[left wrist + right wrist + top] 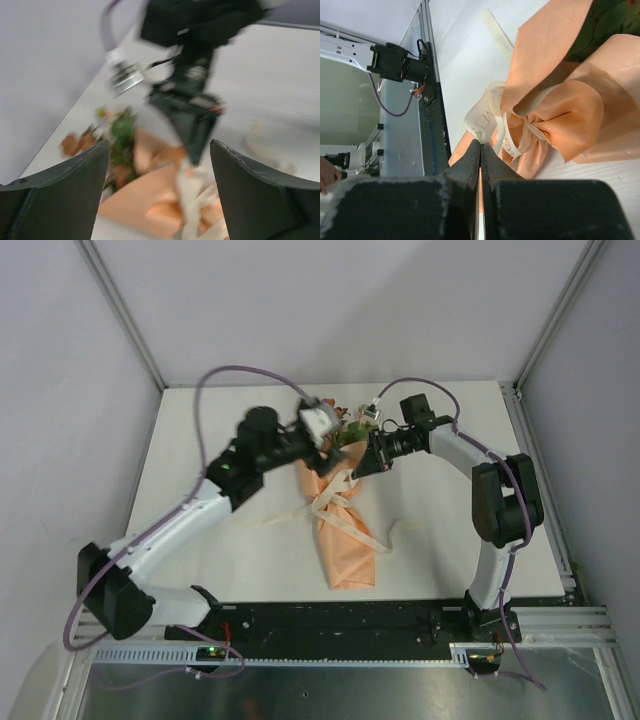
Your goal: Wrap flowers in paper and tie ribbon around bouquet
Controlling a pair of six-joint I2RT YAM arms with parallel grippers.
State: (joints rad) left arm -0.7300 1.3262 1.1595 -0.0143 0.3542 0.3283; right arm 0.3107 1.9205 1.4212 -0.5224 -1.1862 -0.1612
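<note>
The bouquet (340, 525) lies on the white table (450, 540), a peach-orange paper cone (560, 110) with its narrow end toward the arms. Its flowers (350, 428) and green leaves (605, 25) show at the far end. A cream ribbon (487, 117) is wound round the cone's middle. My right gripper (480, 142) is shut on a loop of that ribbon, beside the cone (362, 462). Blurred in the top view, my left gripper (325, 440) hovers over the flower end. Its fingers (85, 175) stand wide apart with nothing between them (159, 145).
Loose ribbon ends trail on the table to the right (400, 530) and left (280, 518) of the cone. A black and aluminium rail (400, 625) runs along the near edge. Enclosure posts (545, 330) and grey walls bound the table.
</note>
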